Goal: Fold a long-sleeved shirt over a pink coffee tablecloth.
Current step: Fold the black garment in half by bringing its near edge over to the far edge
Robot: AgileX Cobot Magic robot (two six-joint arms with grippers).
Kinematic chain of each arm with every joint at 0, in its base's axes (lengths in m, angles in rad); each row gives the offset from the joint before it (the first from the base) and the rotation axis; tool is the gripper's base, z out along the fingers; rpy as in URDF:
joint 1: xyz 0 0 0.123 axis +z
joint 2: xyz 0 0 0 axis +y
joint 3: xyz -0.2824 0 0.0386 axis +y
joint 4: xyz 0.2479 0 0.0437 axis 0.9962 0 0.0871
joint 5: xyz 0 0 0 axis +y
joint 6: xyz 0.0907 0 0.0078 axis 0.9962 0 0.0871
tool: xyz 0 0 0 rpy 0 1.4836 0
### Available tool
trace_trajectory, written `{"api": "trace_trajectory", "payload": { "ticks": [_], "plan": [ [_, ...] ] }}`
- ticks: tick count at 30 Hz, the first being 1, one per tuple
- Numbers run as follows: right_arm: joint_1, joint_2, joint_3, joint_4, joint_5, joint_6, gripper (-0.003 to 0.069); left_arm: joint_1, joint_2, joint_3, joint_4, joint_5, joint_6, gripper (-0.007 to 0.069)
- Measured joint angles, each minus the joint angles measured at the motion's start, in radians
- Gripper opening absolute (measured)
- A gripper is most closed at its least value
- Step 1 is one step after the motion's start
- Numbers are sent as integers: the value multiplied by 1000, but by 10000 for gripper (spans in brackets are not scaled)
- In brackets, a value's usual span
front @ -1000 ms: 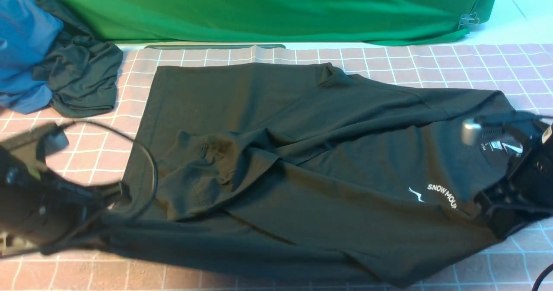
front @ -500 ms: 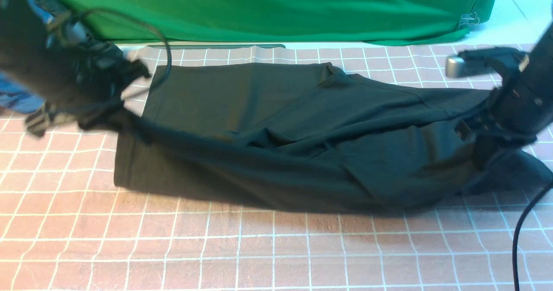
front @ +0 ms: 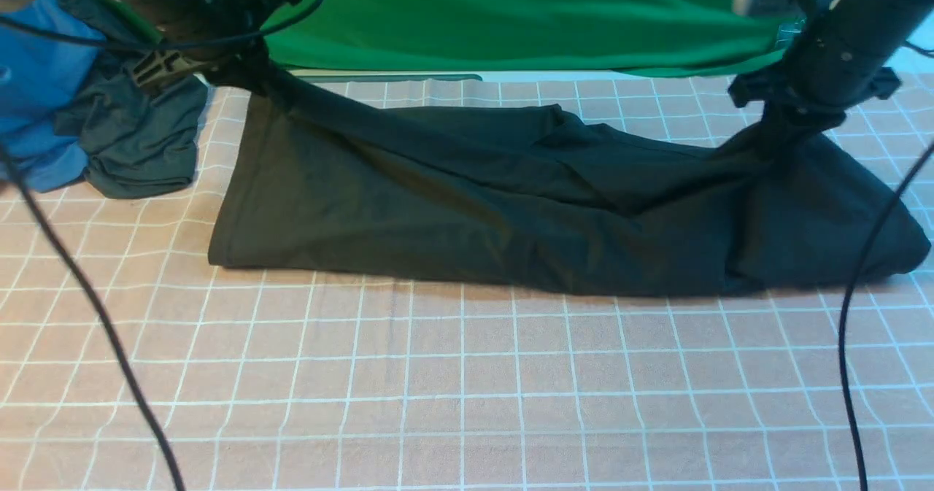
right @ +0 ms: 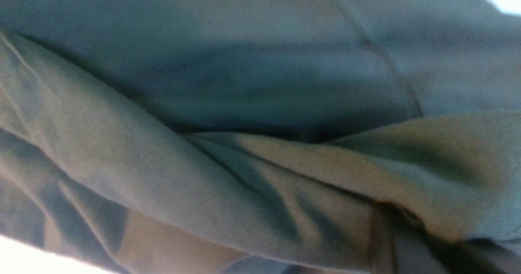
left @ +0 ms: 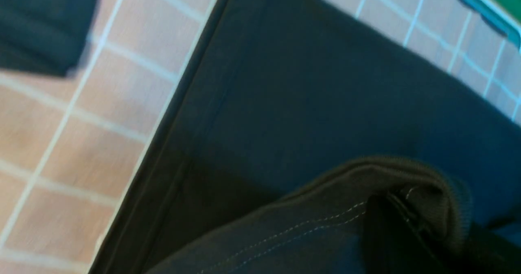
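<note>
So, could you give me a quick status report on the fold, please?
Grippers: left gripper and right gripper shut on the long-sleeved shirt, corners raised. Shirt doubled lengthwise on the pink coffee tablecloth. Beside left gripper: bunched dark garment.

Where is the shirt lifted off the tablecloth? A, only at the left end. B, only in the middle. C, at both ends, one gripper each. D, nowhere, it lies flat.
C: the shirt peaks up into the left gripper and the right gripper, sagging onto the tablecloth between them.
</note>
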Motion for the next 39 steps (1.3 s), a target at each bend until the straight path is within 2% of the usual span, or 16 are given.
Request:
{"api": "trace_trajectory", "payload": {
  "ticks": [6,14,18,21,23,25,27,30,35,39],
  "plan": [
    [0,118,-83,0,-69,9,67,0,85,-43,1,-41,-39,45],
    [-2,149,-95,-1,-147,8,67,0,117,-44,29,-88,-77,45],
    [-2,149,-96,-3,-176,8,103,0,127,-44,29,-116,-77,45],
    [-2,149,-96,-13,-208,13,189,0,130,-45,27,-118,-72,45],
    [-2,137,-96,-32,-213,34,340,0,131,-45,27,-116,-70,45],
    [-2,119,-98,-38,-194,50,439,0,131,-45,27,-113,-70,45],
    [-1,90,-111,-23,-143,62,497,0,131,-45,27,-107,-69,45],
    [12,50,-120,29,-79,26,486,0,131,-45,27,-104,-66,45],
    [94,49,-124,101,-36,-59,374,0,131,-45,27,-89,-65,45],
    [153,95,-124,114,-3,-71,367,0,131,-45,18,-84,-49,45]
  ]
}}
